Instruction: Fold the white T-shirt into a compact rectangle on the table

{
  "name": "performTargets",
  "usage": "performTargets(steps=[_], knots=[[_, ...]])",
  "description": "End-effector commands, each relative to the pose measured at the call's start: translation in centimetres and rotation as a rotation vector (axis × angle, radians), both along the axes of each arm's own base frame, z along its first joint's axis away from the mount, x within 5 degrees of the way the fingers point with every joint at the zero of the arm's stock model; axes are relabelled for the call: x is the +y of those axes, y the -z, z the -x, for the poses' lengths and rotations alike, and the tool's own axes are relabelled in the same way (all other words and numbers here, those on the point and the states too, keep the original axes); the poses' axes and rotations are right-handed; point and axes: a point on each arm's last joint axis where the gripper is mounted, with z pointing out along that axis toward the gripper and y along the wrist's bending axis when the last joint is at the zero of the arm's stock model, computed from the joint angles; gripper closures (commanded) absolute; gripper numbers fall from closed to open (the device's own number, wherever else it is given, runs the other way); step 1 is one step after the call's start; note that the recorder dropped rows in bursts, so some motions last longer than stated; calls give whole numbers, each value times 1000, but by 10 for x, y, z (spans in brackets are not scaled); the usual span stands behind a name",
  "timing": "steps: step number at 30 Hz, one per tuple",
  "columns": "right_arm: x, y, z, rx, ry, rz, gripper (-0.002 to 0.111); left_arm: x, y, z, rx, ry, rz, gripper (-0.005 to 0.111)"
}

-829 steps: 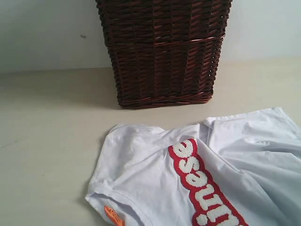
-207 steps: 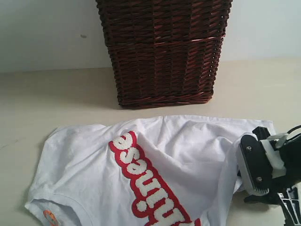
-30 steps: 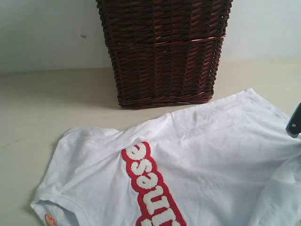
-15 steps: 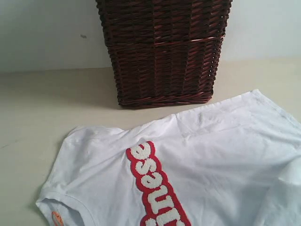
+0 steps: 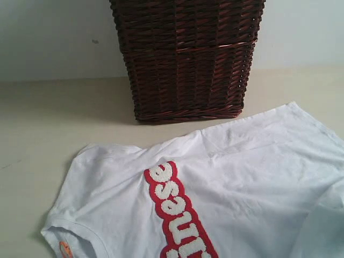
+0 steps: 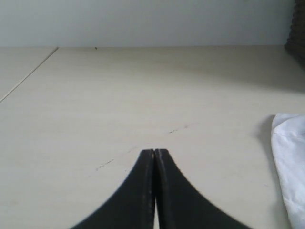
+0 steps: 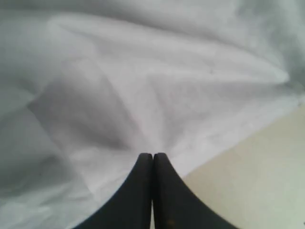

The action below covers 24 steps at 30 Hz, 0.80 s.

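Note:
The white T-shirt [image 5: 242, 177] lies spread and wrinkled on the table [image 5: 48, 123], its red-outlined letters [image 5: 174, 209] running toward the bottom edge and an orange tag [image 5: 64, 249] at the lower left sleeve. Neither gripper shows in the exterior view. My right gripper [image 7: 152, 154] is shut, and the folds of the T-shirt [image 7: 167, 81] converge at its tips, so the cloth looks pinched there. My left gripper [image 6: 156, 150] is shut on nothing above bare table, with a T-shirt edge [image 6: 290, 162] off to one side.
A tall dark brown wicker basket [image 5: 188, 59] stands at the back, just behind the shirt's far edge; a corner of the basket [image 6: 298, 28] shows in the left wrist view. Bare table [image 7: 257, 181] lies beside the shirt's edge near the right gripper.
The shirt slid a little to the right within the last second, then stayed still. The dark piece of the right arm at the right edge has left the exterior view.

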Motion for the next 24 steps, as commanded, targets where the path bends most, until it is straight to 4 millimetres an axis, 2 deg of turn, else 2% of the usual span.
performTargets(steps=[1,11,14,20,24], knots=[[-14,7,6,27,80,-20,108,0,-1,0,-11,-2,2,107],[-25,34,-4,2,136,22,108,0,-1,0,-11,-2,2,107],[-30,34,-7,-31,128,75,108,0,-1,0,-11,-2,2,107],[-46,25,-20,-206,199,238,108,0,-1,0,-11,-2,2,107],[-43,17,-18,-207,193,216,108,0,-1,0,-11,-2,2,107]])
